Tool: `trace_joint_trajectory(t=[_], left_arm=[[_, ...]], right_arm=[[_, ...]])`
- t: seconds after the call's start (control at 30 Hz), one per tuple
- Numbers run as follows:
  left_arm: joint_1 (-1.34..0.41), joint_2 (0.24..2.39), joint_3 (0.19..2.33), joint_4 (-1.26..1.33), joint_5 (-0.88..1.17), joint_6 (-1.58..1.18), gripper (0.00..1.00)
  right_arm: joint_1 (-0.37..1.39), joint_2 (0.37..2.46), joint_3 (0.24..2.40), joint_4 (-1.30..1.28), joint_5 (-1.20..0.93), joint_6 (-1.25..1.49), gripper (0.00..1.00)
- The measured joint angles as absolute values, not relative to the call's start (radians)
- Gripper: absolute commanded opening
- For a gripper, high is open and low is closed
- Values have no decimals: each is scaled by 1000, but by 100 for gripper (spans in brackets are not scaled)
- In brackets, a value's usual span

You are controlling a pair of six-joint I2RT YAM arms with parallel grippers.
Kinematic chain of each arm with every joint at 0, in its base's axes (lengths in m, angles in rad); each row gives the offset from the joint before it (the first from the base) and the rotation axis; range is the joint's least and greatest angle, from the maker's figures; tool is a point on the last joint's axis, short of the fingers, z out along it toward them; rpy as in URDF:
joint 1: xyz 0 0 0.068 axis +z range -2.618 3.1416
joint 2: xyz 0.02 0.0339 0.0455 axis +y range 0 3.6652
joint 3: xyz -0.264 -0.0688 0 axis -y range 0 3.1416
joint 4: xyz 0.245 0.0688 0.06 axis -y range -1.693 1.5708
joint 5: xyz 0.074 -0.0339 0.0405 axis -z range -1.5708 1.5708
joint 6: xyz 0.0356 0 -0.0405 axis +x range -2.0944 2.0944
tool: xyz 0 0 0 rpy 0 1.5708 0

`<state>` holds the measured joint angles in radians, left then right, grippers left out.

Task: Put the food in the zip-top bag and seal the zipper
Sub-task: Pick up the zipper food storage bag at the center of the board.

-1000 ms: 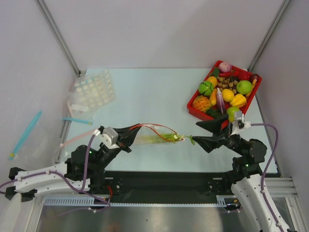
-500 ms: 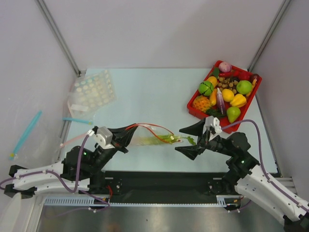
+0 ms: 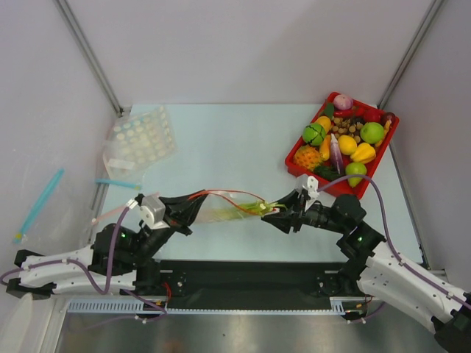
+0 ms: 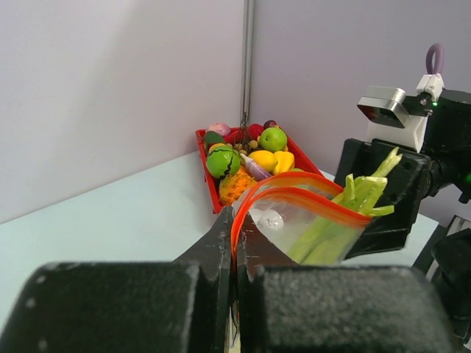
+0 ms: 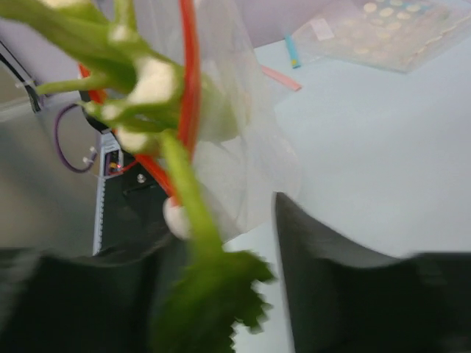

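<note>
Bagging stage — the left gripper (image 3: 197, 204) is clenching the red-orange zipper (image 4: 316, 198) at the left side of the zip-top bag (image 3: 215, 215), holding the mouth raised above the table (image 3: 221, 140) and gaping toward the right. The celery (image 3: 244, 211) is lying mostly inside, with its green leaves sticking out of the mouth. The right gripper (image 3: 274, 213) is straddling those leaf tips; the wrist view is blurred, so it cannot be told whether the fingers are pressing them. The pear (image 3: 355, 171) is resting in the red tray (image 3: 293, 170) at the far right — well apart from the bag.
</note>
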<state>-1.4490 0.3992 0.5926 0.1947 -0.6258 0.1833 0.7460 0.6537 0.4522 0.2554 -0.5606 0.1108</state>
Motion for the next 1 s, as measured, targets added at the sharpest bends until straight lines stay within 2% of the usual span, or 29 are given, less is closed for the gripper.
trace_joint_trajectory(t=[0.03, 0.07, 0.13, 0.33, 0.53, 0.6, 0.67, 0.73, 0.77, 0.83, 0.87, 1.0], left_arm=[[-1449, 402, 593, 198, -626, 183, 0], [-1449, 405, 593, 202, -627, 183, 0], [-1449, 418, 593, 216, -638, 184, 0], [-1422, 493, 574, 288, -705, 173, 0], [-1288, 616, 563, 305, -699, 94, 2], [-1253, 667, 563, 301, -689, 60, 14], [-1233, 706, 563, 281, -671, 33, 33], [-1225, 717, 563, 262, -654, 17, 43], [-1224, 715, 563, 258, -640, 10, 53], [-1223, 706, 565, 246, -605, 2, 61], [-1223, 702, 567, 240, -589, 0, 69], [-1223, 700, 580, 219, -554, 1, 82]], right_arm=[[748, 657, 453, 258, -564, 117, 33], [749, 658, 454, 261, -564, 121, 15], [750, 657, 457, 262, -564, 130, 2], [750, 640, 468, 239, -472, 146, 0], [723, 639, 474, 187, -376, 165, 0], [698, 643, 480, 164, -344, 176, 0], [653, 654, 486, 145, -329, 191, 0], [601, 673, 487, 136, -331, 210, 0], [571, 685, 487, 133, -340, 218, 0], [511, 712, 487, 134, -378, 236, 0], [484, 723, 487, 138, -398, 245, 0], [445, 772, 487, 172, -492, 258, 0]])
